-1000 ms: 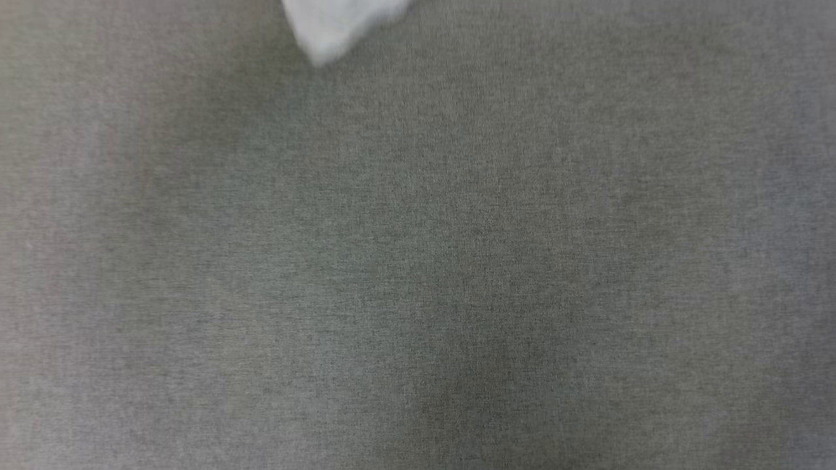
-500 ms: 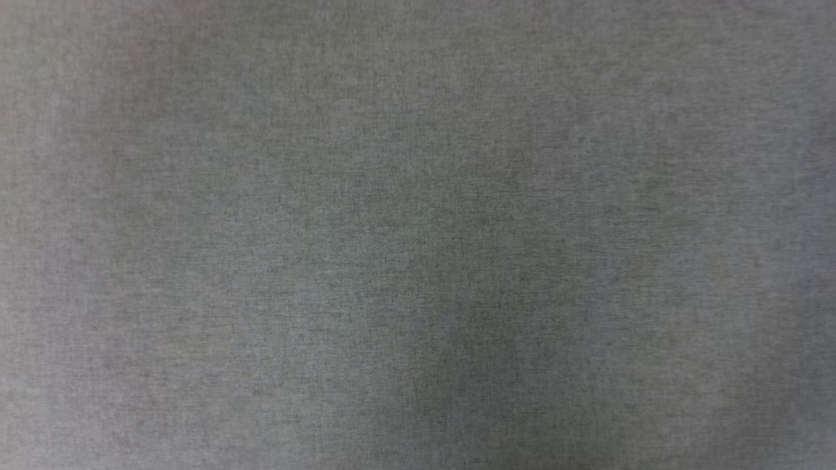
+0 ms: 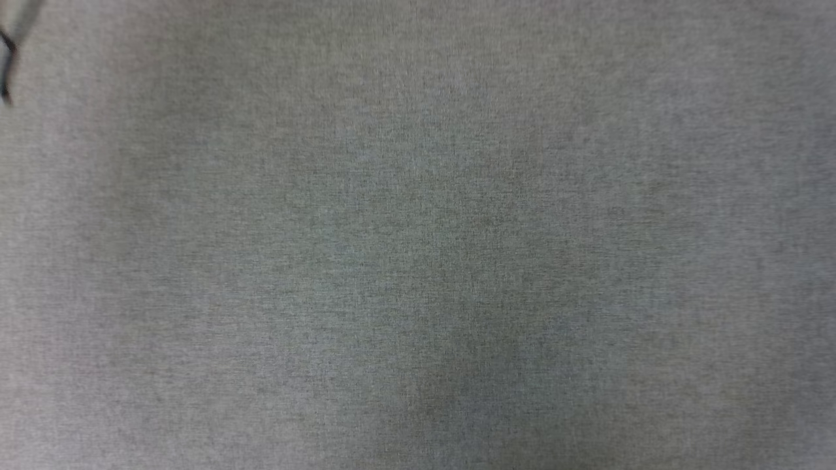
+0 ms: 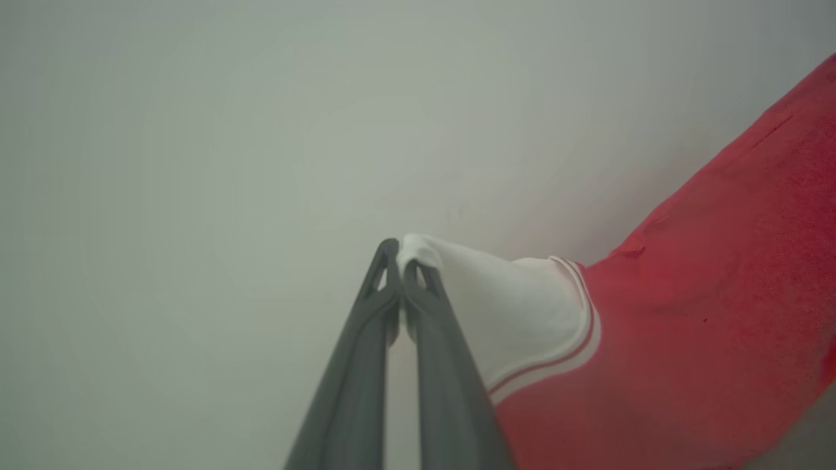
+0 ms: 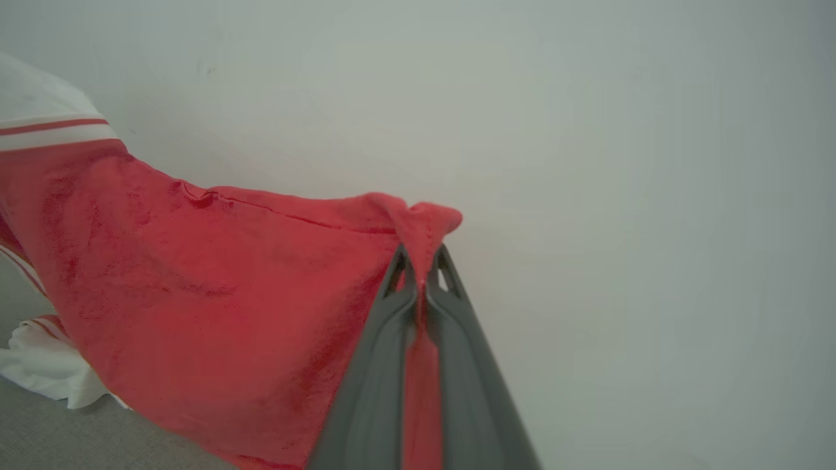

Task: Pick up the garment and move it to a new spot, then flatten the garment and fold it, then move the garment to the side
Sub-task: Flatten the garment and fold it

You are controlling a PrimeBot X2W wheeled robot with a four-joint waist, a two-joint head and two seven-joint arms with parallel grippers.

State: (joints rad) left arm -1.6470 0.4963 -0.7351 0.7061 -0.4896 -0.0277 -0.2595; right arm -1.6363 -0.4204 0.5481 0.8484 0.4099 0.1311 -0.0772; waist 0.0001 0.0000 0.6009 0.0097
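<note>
1. The grey woven worktop [image 3: 418,261] spreads across the head view.
2. The garment [image 5: 196,294], red with white, stripe-trimmed sleeves, hangs stretched between both arms. One white sleeve [image 5: 46,382] rests on the worktop; which worktop edge is nearest cannot be told.
3. The left gripper [image 4: 400,261] has its jaws clamped on the other sleeve's tip.
4. The right gripper [image 5: 421,258] has its jaws clamped on a red hem corner.
</note>
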